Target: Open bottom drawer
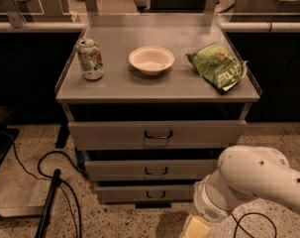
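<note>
The bottom drawer [134, 193] is the lowest of three in the grey metal cabinet [159, 95]. Its front is flat and grey with a small dark bracket handle [156, 195]. It looks closed, sitting set back under the middle drawer [120, 170] and the wide top drawer [110, 133]. My gripper [195, 227] is low at the bottom edge of the view, to the right of the bottom drawer's handle and in front of it, partly cut off. It touches nothing. My white arm [258, 182] covers the cabinet's lower right corner.
On the cabinet top stand a drink can [90, 58], a white bowl [151, 59] and a green chip bag [218, 66]. Black cables [55, 182] lie on the speckled floor to the left. Dark counters run behind the cabinet.
</note>
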Controlling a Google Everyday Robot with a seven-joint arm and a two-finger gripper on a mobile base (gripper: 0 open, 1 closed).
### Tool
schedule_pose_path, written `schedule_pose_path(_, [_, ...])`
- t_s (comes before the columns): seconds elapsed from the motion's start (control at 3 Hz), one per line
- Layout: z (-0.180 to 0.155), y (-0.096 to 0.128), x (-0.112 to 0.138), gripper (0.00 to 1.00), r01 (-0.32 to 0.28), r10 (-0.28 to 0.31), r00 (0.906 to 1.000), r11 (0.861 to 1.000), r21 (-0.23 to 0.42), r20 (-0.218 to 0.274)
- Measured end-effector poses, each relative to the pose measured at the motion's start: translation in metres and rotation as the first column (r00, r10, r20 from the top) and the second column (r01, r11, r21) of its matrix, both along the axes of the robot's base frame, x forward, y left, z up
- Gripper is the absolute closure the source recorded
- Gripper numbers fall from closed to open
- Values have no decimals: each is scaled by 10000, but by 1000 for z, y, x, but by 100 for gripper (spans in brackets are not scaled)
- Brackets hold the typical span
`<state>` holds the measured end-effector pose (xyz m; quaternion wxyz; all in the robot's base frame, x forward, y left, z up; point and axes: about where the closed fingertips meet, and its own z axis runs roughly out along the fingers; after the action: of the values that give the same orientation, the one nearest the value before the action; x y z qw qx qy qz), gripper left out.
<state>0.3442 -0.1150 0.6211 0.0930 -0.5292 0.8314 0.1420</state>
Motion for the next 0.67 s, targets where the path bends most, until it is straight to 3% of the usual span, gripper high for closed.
schedule_pose_path(0.67, [-123,25,-1,0,748,-650,9927,9926,959,-1020])
